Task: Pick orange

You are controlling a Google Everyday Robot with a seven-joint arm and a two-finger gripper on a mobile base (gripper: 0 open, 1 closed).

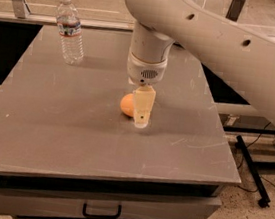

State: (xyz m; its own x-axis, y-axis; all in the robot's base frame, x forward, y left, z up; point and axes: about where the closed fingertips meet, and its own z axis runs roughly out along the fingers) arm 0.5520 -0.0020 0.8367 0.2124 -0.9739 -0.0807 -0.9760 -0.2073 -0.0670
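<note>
1. Near mid-table, a little right of centre: the orange sits on the grey table. Only its left side shows; the rest is hidden behind the gripper.
2. Handling, as a judgement: small, round, firm fruit, so a light load. The matte skin should give fair friction. The round shape means it rolls if pushed from one side only. The rind should take a moderate squeeze; a hard pinch may bruise it.
3. Where to hold, as a judgement: across the widest girth at mid-height, with the squeeze line running through the centre. A grip too high or off-centre risks squirting it out along the table.
4. Gripper: points straight down, its tip at or just off the table top. It is touching or just beside the orange's right side; I cannot tell which from this angle. It is not yet clamped on the fruit, but I cannot tell whether it is apart or together, as its cream front face covers that spot.
5. Arm: thick and cream, reaching in from the upper right, with the wrist upright over the orange.
6. Bottle: clear, capped and upright at the back left, well apart from the orange and not in the way.
7. Drawer handle: dark, below the table's front edge.
</note>
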